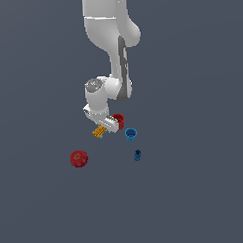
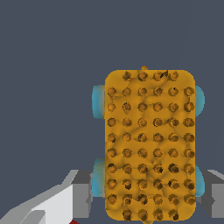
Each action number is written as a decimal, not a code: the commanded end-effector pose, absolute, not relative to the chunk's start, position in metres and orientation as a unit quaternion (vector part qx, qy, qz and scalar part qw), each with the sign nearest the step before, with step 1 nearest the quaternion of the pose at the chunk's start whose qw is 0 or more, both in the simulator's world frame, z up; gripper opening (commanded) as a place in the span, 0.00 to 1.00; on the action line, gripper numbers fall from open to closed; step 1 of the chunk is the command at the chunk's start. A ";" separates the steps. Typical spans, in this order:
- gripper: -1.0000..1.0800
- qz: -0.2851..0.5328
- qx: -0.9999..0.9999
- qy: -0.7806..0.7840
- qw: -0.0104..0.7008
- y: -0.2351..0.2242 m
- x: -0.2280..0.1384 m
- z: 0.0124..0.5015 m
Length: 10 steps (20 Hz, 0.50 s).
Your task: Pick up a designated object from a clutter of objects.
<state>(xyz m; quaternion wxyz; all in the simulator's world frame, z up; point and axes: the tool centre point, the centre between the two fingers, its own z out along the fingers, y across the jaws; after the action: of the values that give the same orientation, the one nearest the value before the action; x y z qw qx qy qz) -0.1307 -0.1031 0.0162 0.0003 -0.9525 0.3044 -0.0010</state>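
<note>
Arm: white Panda arm (image 1: 112, 39) comes down from the top of the exterior view, wrist bent toward the cluster of small items on the dark grey floor (image 1: 197, 200).
Gripper: gripper (image 1: 105, 128) sits low over the block; in the wrist view one grey finger (image 2: 81, 194) shows on one side of the block and another on the opposite side.
Jaws: set apart about the block's width, one finger on each long side; whether the pads actually press on the block, cannot tell.
Red ball: red ball (image 1: 79, 158) lies well apart from the rest, toward the exterior view's left and nearer the camera.
Red cup: red cup (image 1: 118, 120) is just beside the gripper on the exterior view's right, partly hidden by it.
Block: yellow-orange ridged block (image 2: 149, 144) is between the fingers under the hand, just left of the red cup in the exterior view; wrist view shows its top covered in rows of small bumps, with light-blue rounded bits poking out at its sides. Lifted or resting on the floor, cannot tell.
Blue cup: blue cup (image 1: 131, 134) stands upright near the red cup, slightly toward the camera.
Dark-blue piece: tiny dark-blue piece (image 1: 137, 155) lies near the blue cup, further toward the camera.
</note>
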 end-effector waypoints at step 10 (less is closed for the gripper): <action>0.00 -0.001 -0.953 0.304 0.000 -0.104 -0.131 0.021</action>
<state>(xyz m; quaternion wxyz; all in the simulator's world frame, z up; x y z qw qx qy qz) -0.1314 -0.1034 0.0187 0.0002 -0.9525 0.3045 -0.0006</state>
